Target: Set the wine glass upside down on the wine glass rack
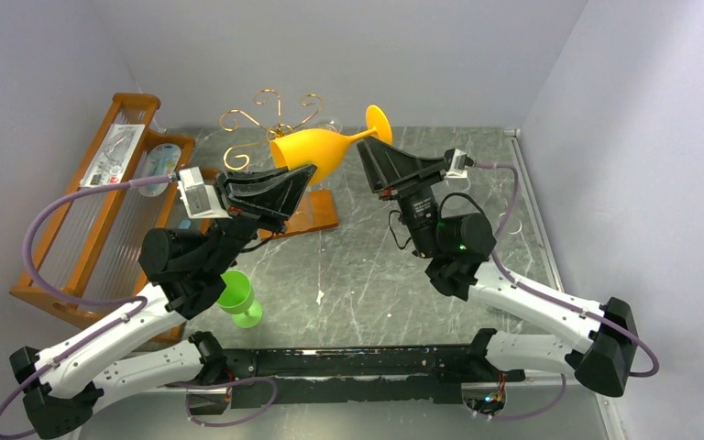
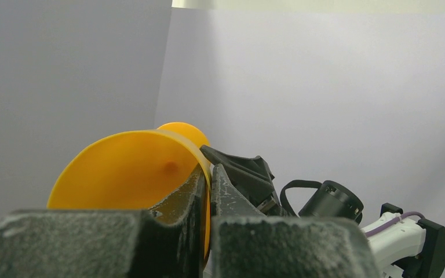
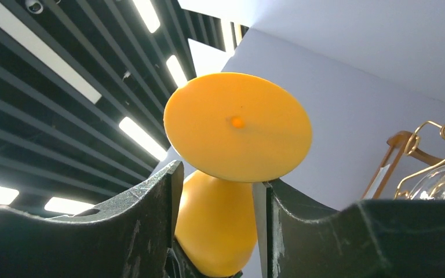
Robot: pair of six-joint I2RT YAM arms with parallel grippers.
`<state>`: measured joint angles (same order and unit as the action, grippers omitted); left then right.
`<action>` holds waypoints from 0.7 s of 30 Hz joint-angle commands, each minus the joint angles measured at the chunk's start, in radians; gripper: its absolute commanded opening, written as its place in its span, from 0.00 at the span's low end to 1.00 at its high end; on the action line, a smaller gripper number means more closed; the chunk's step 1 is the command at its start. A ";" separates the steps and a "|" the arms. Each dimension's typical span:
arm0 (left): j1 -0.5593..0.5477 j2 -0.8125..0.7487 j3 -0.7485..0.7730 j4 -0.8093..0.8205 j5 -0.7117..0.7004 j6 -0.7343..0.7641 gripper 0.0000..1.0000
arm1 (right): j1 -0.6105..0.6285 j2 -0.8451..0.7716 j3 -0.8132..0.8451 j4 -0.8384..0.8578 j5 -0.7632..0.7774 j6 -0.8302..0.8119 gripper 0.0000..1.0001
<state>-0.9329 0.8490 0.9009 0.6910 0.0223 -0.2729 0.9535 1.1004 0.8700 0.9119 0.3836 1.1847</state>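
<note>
Robotics lab test cell. Grey marbled tabletop point(image 1: 376, 266); plain pale-grey panel walls point(image 1: 330, 55) enclosing it on three sides. White-and-black left robot arm point(image 1: 110, 335) and right robot arm point(image 1: 532, 302) bolted at its near edge. Black slatted ceiling point(image 3: 46, 116) with white strip lights point(image 3: 142, 138) above it.

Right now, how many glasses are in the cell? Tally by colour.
orange wine glass: 1
green glass: 1
clear glass, by the wine glass rack: 1
clear glass, on the right of the table: 1
Total: 4
</note>
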 commanded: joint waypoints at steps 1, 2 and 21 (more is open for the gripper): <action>0.003 -0.004 -0.005 0.059 -0.007 0.014 0.05 | 0.011 0.029 0.054 -0.035 0.069 0.042 0.50; 0.003 -0.004 -0.005 0.052 -0.009 0.018 0.05 | 0.011 0.035 0.064 -0.047 0.066 0.043 0.50; 0.003 0.011 -0.056 0.031 0.040 0.048 0.05 | 0.030 0.094 0.119 -0.051 0.023 -0.019 0.20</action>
<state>-0.9318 0.8677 0.8814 0.7010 0.0200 -0.2340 0.9714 1.1885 0.9585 0.8402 0.4091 1.1885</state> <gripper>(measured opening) 0.068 0.287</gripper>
